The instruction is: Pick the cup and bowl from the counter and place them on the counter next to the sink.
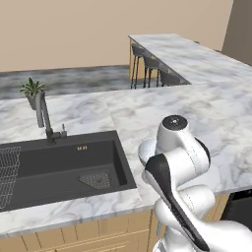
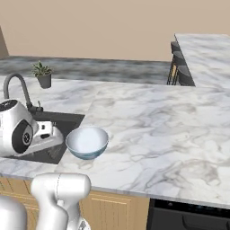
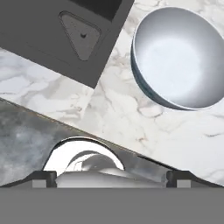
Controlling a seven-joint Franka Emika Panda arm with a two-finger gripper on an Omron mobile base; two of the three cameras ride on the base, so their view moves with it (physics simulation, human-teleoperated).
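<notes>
the bowl [image 2: 87, 142] stands upright on the marble surface [image 2: 148, 130], just right of the sink [image 1: 59, 167]. my fingers [image 3: 113, 177] are spread wide and empty. i judge the bowl placed; next, find the cup.

A pale blue-grey bowl [image 2: 87, 142] with a whitish inside sits on the white, grey-veined marble counter [image 2: 152, 130] beside the dark grey sink [image 1: 59, 167], above light wooden cabinets [image 2: 114, 211], near a green plant [image 2: 42, 69] in a grey pot.
</notes>
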